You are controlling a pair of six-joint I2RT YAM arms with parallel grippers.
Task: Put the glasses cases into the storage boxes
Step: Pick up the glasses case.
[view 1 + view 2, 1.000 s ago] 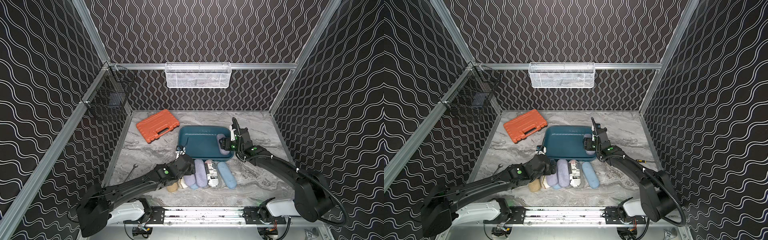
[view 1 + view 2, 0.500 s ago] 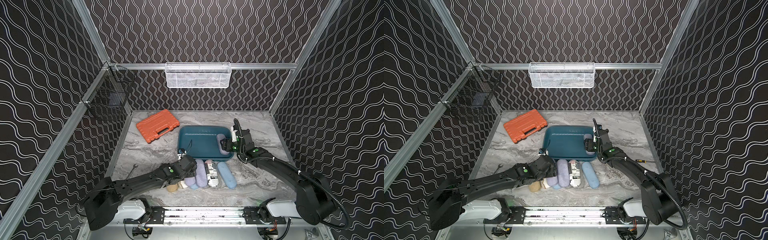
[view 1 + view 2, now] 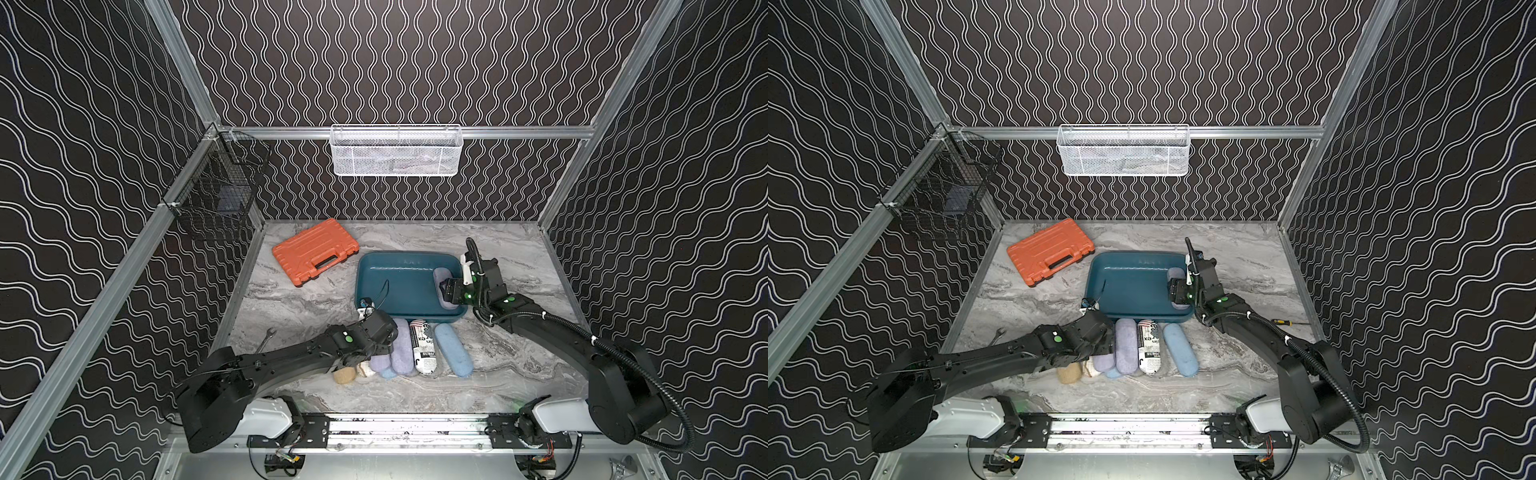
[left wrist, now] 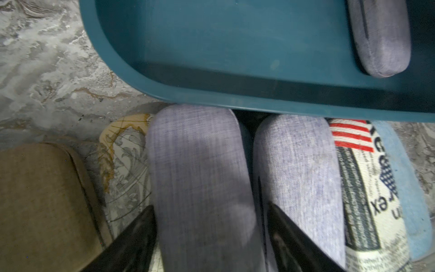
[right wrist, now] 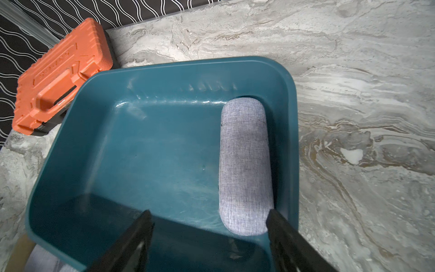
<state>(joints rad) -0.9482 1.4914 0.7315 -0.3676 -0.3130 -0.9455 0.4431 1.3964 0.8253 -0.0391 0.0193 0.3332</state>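
Note:
The dark teal storage box (image 3: 409, 322) lies mid-table with one lilac glasses case (image 5: 244, 164) along its right wall. My right gripper (image 5: 208, 214) hovers open over that case's near end, holding nothing. In front of the box lies a row of glasses cases: tan (image 3: 344, 376), map-print (image 4: 124, 150), two lilac, newspaper-print (image 3: 422, 347) and light blue (image 3: 453, 349). My left gripper (image 4: 210, 209) is low over the row, its fingers straddling the left lilac case (image 4: 195, 164). One finger is at the case's side and a thin gap shows at the other. The case rests on a second light blue case.
An orange tool case (image 3: 316, 251) lies at the back left. A white mesh basket (image 3: 395, 151) hangs on the back wall and a black wire basket (image 3: 216, 199) on the left wall. A wrench (image 3: 269, 336) lies left of my left arm, a screwdriver (image 3: 1281, 322) at the right.
My left gripper has come down over the row and its jaws have narrowed round the left lilac case. The right gripper has barely moved.

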